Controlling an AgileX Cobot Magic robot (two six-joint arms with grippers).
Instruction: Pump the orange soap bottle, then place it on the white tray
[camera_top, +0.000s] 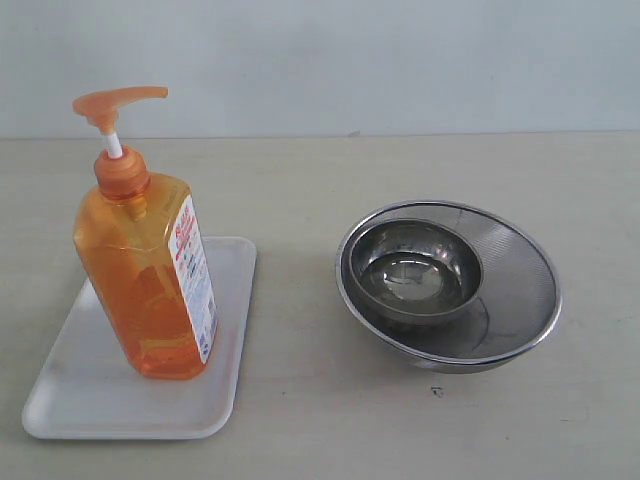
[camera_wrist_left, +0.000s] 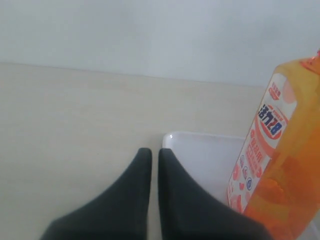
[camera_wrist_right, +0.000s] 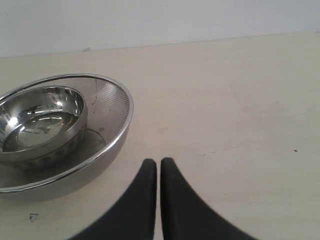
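My left claw (camera_wrist_left: 155, 154) and right claw (camera_wrist_right: 158, 163) are pressed together, empty. The tall translucent orange plastic soap bottle (camera_wrist_left: 292, 150) stands on the shallow white rectangular tray (camera_wrist_left: 200, 152), just beside left claw. Risk: a sideways brush topples it.

Soap bottle (camera_top: 150, 270) upright on tray (camera_top: 80, 390), left; small bowl (camera_top: 415, 272) inside mesh bowl (camera_top: 515, 290), right

Exterior view looks down frontally; close, seemingly low wrist views share its bottle (camera_top: 140, 285) and bowls (camera_top: 512, 280) respectively.
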